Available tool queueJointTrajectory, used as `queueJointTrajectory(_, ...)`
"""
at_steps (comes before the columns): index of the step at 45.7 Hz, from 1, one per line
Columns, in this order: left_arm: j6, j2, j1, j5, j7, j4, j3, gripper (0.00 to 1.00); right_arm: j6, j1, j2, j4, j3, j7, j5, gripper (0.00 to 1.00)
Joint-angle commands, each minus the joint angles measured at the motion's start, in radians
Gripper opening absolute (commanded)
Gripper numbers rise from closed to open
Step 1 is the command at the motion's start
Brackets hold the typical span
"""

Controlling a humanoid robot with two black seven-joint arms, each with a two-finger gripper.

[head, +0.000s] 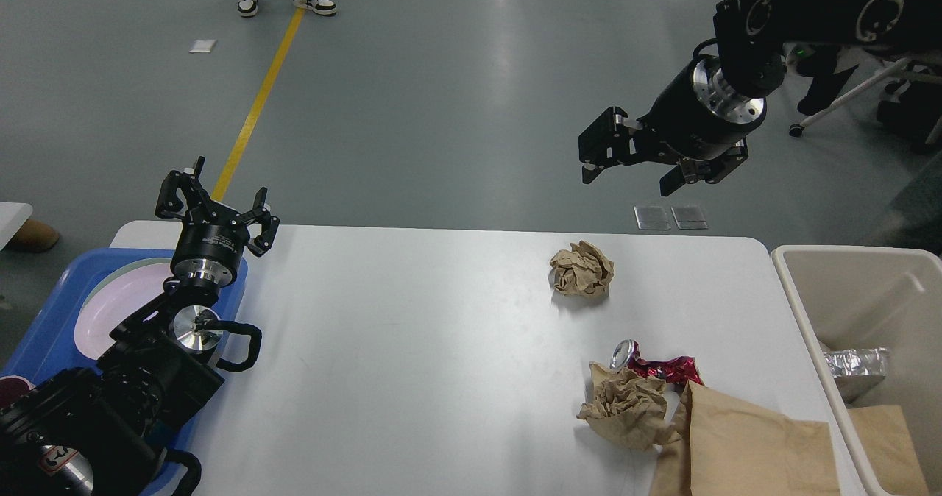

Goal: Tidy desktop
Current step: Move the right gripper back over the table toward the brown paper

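Head view: white counter point(412, 349) fills the middle, between a blue tray point(51, 319) and a beige bin point(854, 312). Left hand point(215, 205) spread, empty, above its far left corner. Right hand point(629, 165) spread, empty, beyond the far edge, above a crumpled paper ball point(581, 268).

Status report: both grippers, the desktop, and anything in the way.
Left gripper open, empty. Right gripper open, empty, raised. Desktop holds paper wads, crushed can, bag. Nothing blocking.
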Motion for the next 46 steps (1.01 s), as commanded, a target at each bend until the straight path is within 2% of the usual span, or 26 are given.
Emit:
queueJointTrajectory(1, 0.000, 0.000, 0.000, 0.000, 0.000, 0.001, 0.000, 0.97, -0.171, -0.131, 0.066, -0.032, 0.005, -0.007, 0.000, 1.00)
queueJointTrajectory(5, 0.000, 0.000, 0.000, 0.000, 0.000, 0.000, 0.000, 0.96, -0.299, -0.240, 0.143, -0.077, 0.003, -0.010, 0.000, 1.00)
queueJointTrajectory(8, 0.000, 0.000, 0.000, 0.000, 0.000, 0.000, 0.000, 0.96, -0.345, -0.309, 0.199, -0.140, 0.003, -0.010, 0.002, 1.00)
queueJointTrajectory(17, 0.000, 0.000, 0.000, 0.000, 0.000, 0.000, 0.000, 0.96, -0.350, -0.500, 0.318, -0.364, 0.003, -0.011, 0.022, 1.00)
queueJointTrajectory(26, 0.000, 0.000, 0.000, 0.000, 0.000, 0.000, 0.000, 0.96, -0.351, -0.671, 0.353, -0.558, 0.002, -0.013, 0.029, 1.00)
queueJointTrajectory(38, 0.000, -0.002, 0.000, 0.000, 0.000, 0.000, 0.000, 0.96, -0.396, -0.816, 0.344, -0.696, 0.003, -0.013, 0.031, 1.00)
queueJointTrajectory(46, 0.000, 0.000, 0.000, 0.000, 0.000, 0.000, 0.000, 0.97, -0.391, -0.898, 0.342, -0.727, 0.003, -0.013, 0.031, 1.00)
